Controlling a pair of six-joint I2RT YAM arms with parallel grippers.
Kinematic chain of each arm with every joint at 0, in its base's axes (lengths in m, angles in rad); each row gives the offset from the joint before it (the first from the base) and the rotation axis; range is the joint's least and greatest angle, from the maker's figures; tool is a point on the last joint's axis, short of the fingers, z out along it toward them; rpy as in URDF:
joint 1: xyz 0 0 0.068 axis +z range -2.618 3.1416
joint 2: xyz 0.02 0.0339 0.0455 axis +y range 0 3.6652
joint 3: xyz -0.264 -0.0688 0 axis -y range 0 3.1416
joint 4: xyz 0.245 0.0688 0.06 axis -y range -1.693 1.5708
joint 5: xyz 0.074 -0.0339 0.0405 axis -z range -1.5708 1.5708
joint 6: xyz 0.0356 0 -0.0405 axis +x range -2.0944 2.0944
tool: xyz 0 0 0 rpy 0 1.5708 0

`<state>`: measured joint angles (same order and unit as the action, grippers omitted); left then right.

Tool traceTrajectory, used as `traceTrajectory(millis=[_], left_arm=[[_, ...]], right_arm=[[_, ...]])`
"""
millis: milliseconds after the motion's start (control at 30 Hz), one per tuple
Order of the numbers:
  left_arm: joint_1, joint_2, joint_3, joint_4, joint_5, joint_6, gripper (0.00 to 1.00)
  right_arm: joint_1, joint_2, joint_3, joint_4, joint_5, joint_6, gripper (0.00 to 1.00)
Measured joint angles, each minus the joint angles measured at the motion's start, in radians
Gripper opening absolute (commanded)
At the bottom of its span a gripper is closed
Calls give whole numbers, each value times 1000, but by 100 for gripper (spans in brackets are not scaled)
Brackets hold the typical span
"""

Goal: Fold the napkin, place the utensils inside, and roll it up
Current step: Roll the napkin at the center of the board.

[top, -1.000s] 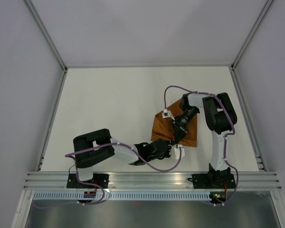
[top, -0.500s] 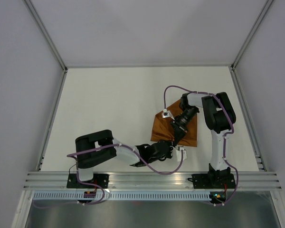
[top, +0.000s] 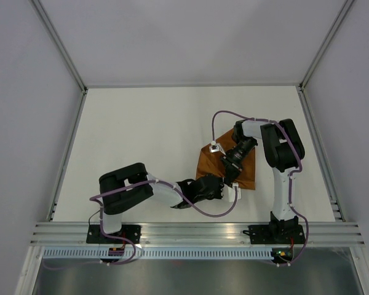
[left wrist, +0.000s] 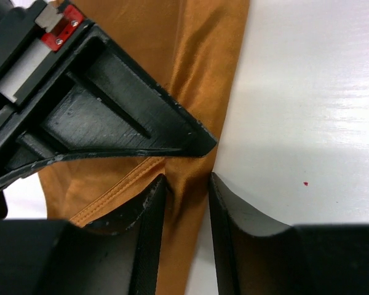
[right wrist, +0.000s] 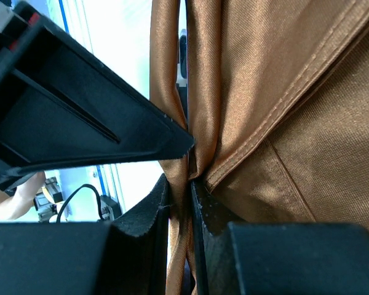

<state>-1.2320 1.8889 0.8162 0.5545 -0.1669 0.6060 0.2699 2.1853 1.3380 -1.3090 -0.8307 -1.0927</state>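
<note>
The rust-brown napkin point(top: 208, 165) lies folded on the table's right half. My right gripper point(top: 229, 177) reaches down over it, shut on an upright fold of the napkin point(right wrist: 295, 92), pinched between the right gripper point(right wrist: 180, 181) pads. My left gripper point(top: 222, 187) sits at the napkin's near edge. In the left wrist view the left gripper point(left wrist: 186, 181) is open, its jaws straddling a ridge at the edge of the napkin point(left wrist: 197, 61), with bare table showing beside the right pad. One finger of the right gripper point(left wrist: 111, 107) crosses just above. The utensils do not show in any view.
The white table point(top: 141, 135) is walled on the left, right and far sides. An aluminium rail point(top: 197, 233) carrying both arm bases runs along the near edge. The left arm's links lie low across the table's near middle.
My left gripper has slid up, closer onto the napkin's near edge. The right arm and the napkin have held their place.
</note>
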Motion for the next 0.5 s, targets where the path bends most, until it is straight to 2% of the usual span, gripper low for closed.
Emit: traceTrajectory(millis=[133,167,400,500], left_arm=[[7,2,27,-50,53,-4,31],[8,5,36,-63,65,-5,25],[28,15,95,-164,126,-17,4],[40,15,119,-210,159,-27,2]], right_arm=[[0,6,6,-6,0,1,14],[0,7,6,-7,0,1,14],[0,9,7,-13,9,5,15],[-1,9,7,-14,12,7,19]])
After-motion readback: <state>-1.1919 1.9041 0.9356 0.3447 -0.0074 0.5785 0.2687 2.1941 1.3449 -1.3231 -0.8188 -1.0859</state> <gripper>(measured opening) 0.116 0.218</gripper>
